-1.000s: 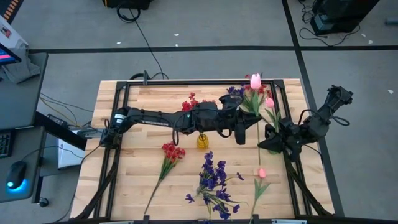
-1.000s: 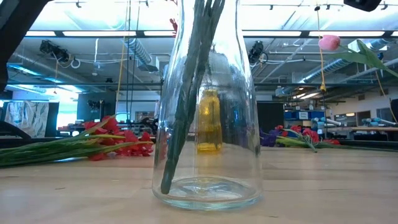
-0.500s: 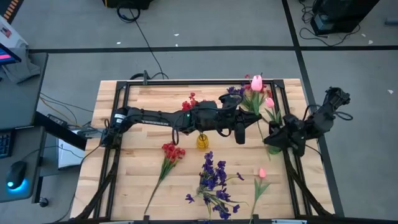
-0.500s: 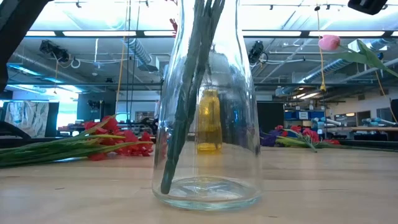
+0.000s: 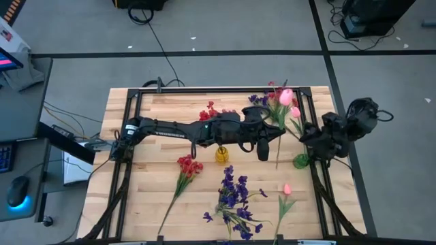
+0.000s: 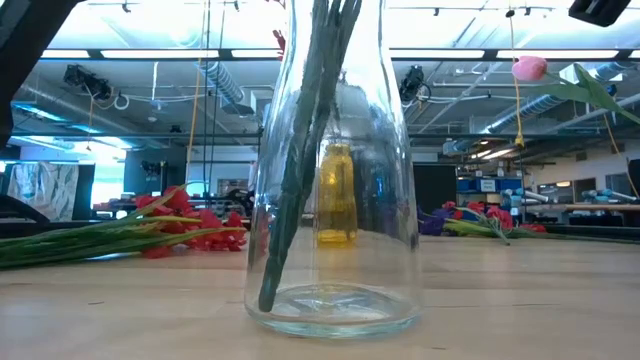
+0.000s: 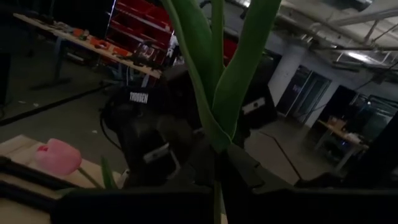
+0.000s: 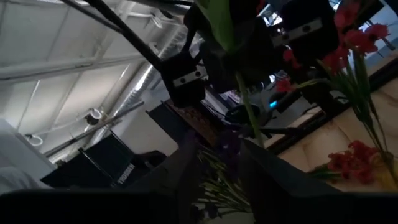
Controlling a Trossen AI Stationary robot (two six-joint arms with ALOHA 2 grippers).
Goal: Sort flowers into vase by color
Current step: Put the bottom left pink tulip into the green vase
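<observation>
Right claw (image 5: 320, 138) has pulled back off the bench's right edge, grip unclear, uncovering a green vase (image 5: 301, 160). Left claw (image 5: 262, 146) holds a pink tulip (image 5: 285, 96) near it; insertion looks next.

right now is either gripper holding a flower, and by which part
The left gripper holds a pink tulip by its green stem, below the leaves. The right gripper is moving back at the table's right edge; whether it holds anything cannot be told.
</observation>
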